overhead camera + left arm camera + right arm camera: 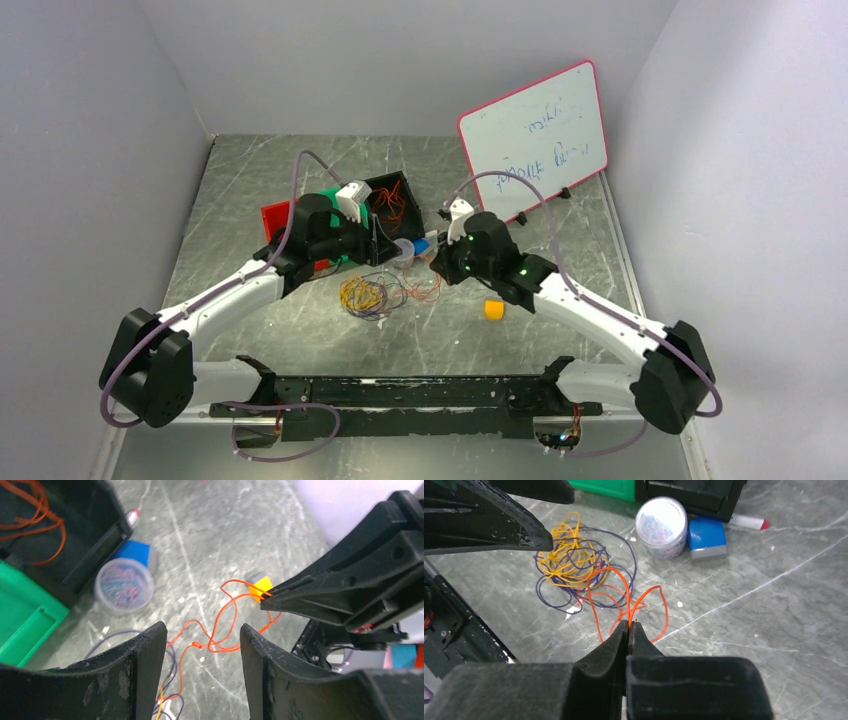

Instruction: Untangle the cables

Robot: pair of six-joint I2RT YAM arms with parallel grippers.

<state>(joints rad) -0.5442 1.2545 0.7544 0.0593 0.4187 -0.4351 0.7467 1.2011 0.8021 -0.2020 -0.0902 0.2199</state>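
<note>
Orange cable (pixel 628 605) is being pinched by shut R fingers (pixel 616 641), just beside yellow/purple tangle (pixel 569 560) on worktop (pixel 749 605). L fingers (pixel 150 647) are being held apart, empty. Next, prob.: orange loop needs drawing clear w/o dragging tangle.

Matt marbled tabletop (pixel 774 630), clear plastic tub (pixel 661 522) (glossy), smooth orange cable (pixel 627 611).

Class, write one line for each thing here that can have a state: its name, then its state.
Right gripper, shut on orange cable.
Left gripper, open, holding nothing.
Orange cable, pinched at a loop, otherwise slack.
Yellow cable, coiled, tangled with purple cable.
Purple cable, looped, tangled.
Black box, open, orange wire inside.
Whiteboard, leaning, written on.
</note>
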